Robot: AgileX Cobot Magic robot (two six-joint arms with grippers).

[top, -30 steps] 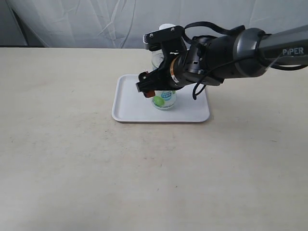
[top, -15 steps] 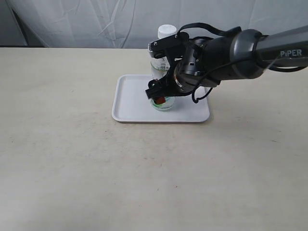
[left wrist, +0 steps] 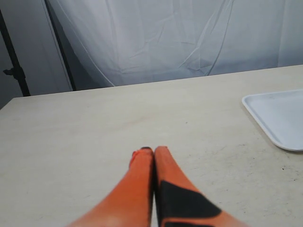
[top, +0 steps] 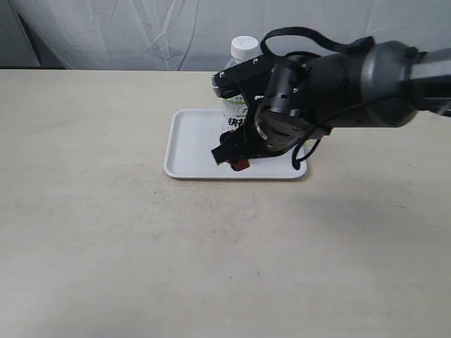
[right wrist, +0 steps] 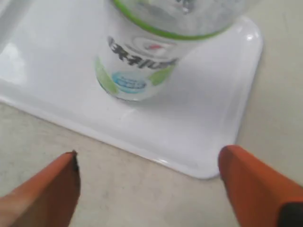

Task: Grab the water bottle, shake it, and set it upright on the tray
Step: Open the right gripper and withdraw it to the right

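Note:
The water bottle (top: 239, 77) stands upright on the white tray (top: 192, 144), its white cap showing above the right arm. In the right wrist view the bottle (right wrist: 147, 56) rests on the tray (right wrist: 208, 104), its label with green circles and a blue patch facing me. My right gripper (right wrist: 149, 158) is open, its orange fingers (right wrist: 255, 184) wide apart over the table beside the tray's rim, clear of the bottle. In the exterior view the right gripper (top: 232, 156) hangs at the tray's front edge. My left gripper (left wrist: 154, 150) is shut on nothing, high over bare table.
The tray's corner (left wrist: 277, 116) shows in the left wrist view. A white curtain (top: 141, 32) backs the beige table (top: 141, 246). A dark stand pole (left wrist: 12, 56) is at the far edge in the left wrist view.
My right gripper has let go of the bottle and drawn back toward the tray's front edge. The bottle stays standing on the tray.

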